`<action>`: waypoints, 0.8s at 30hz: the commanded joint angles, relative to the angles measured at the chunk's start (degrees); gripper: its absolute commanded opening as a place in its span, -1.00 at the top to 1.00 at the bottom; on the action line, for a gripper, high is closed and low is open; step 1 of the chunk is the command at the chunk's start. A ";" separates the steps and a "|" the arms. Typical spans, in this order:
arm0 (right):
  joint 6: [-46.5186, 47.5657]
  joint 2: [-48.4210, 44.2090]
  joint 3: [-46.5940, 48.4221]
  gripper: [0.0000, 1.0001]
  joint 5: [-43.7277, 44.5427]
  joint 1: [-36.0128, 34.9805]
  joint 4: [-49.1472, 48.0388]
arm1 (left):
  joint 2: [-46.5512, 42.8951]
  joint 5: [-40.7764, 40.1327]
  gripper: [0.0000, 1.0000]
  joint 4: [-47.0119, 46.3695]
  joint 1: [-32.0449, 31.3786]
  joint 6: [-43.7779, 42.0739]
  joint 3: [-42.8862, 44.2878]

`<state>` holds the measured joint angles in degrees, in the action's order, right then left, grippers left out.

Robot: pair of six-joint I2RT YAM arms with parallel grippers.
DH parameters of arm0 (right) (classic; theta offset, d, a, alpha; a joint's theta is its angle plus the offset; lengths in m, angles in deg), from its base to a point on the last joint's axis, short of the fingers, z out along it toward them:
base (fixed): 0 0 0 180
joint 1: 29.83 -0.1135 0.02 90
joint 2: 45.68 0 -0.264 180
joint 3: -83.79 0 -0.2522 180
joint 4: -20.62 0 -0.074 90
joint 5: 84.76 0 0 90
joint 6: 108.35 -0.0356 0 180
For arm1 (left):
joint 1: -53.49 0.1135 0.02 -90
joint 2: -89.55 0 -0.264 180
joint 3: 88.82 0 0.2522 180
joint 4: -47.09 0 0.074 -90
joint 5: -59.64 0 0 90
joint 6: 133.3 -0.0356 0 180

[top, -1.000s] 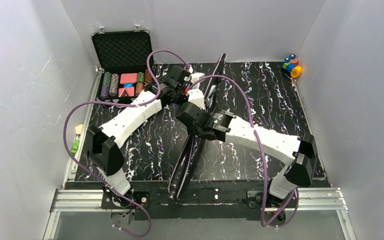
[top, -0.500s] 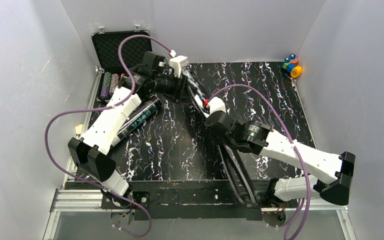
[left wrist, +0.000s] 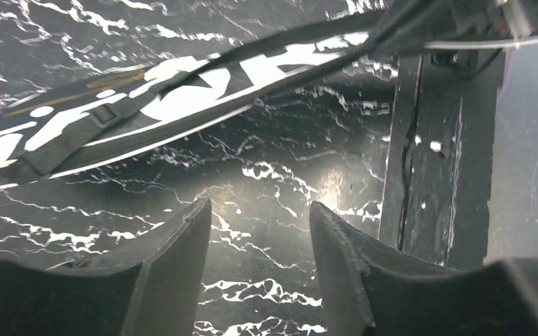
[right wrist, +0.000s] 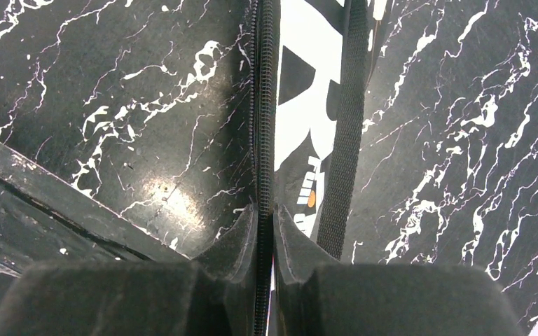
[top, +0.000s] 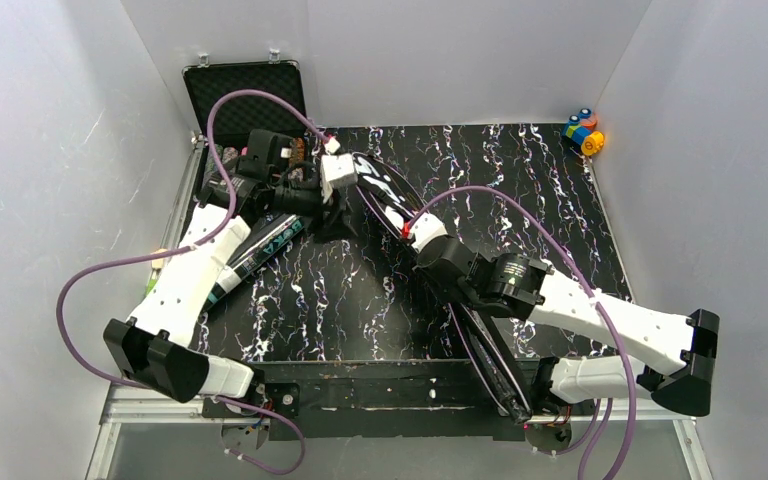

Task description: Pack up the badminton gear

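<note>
Right gripper (top: 401, 214) is touching the black racket bag (top: 478, 340), which is running diagonally behind it to the tabletop (top: 560, 220) near edge. Left gripper (top: 334, 212) is hovering near the bag's far end, clear of right gripper. Dark tube (top: 265, 245) is lying left of left gripper, partly under its arm.

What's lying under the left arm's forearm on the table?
A long dark tube with teal lettering lies diagonally on the table. The left forearm covers part of it, and anything else beneath is hidden.
</note>
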<state>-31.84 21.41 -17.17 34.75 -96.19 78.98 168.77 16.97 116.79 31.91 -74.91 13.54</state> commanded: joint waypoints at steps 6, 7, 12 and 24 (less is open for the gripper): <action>3.63 -1.53 -0.63 0.97 -1.39 -2.42 -9.12 | -2.02 -1.81 -0.16 -3.87 -1.44 -34.68 -9.79; 3.84 -1.57 -0.59 0.97 -1.44 -2.83 -9.62 | -1.85 -1.80 -0.19 -4.48 -1.49 -37.35 -10.11; 4.94 -2.05 -0.38 0.97 -1.33 -4.91 -11.50 | -2.73 -1.00 -0.57 -6.31 -2.73 -49.75 -14.20; 5.50 -3.07 -0.97 0.97 -0.17 -7.76 -11.21 | -0.10 -9.48 -0.23 -12.87 -4.93 -53.88 -17.31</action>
<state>-27.14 20.69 -18.64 33.14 -103.25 72.91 168.15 9.96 106.56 27.06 -125.58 -4.90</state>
